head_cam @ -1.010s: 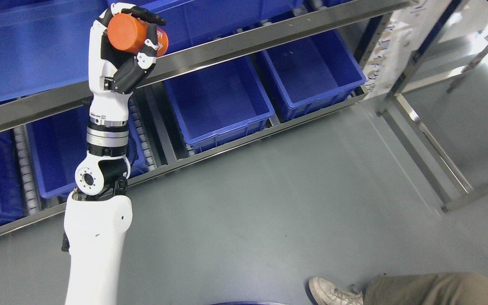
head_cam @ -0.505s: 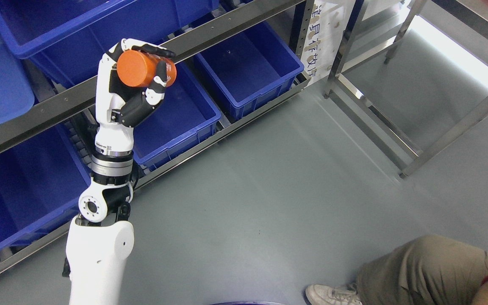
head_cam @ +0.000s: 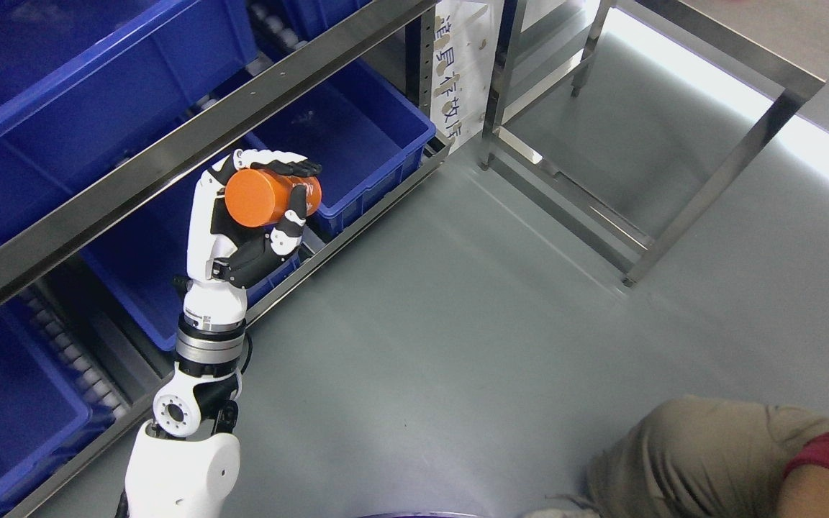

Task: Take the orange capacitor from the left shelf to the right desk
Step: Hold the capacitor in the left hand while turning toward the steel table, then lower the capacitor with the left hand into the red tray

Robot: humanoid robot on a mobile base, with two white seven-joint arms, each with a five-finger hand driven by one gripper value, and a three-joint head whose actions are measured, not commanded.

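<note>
An orange cylindrical capacitor point(head_cam: 267, 197) lies sideways in my left hand point(head_cam: 256, 208), whose white and black fingers are curled around it. The arm rises from the bottom left, and the hand is held up in the air in front of the lower shelf level. The steel-framed shelf point(head_cam: 170, 155) with blue bins fills the left and top left. At the upper right stands a steel desk frame point(head_cam: 731, 155), with only a corner of its grey top showing at the right edge. My right arm does not show.
Several blue bins point(head_cam: 357, 144) sit on the shelf's roller tracks. A white label sheet point(head_cam: 461, 79) hangs at the shelf's end. A crouching person's knee in khaki trousers point(head_cam: 702, 460) and a red sleeve fill the bottom right. Grey floor point(head_cam: 458, 324) lies between.
The whole picture has swung rightward, so the camera has moved: the shelf has slid left and the desk frame has come in. My left hand still holds the capacitor, now lower in the picture.
</note>
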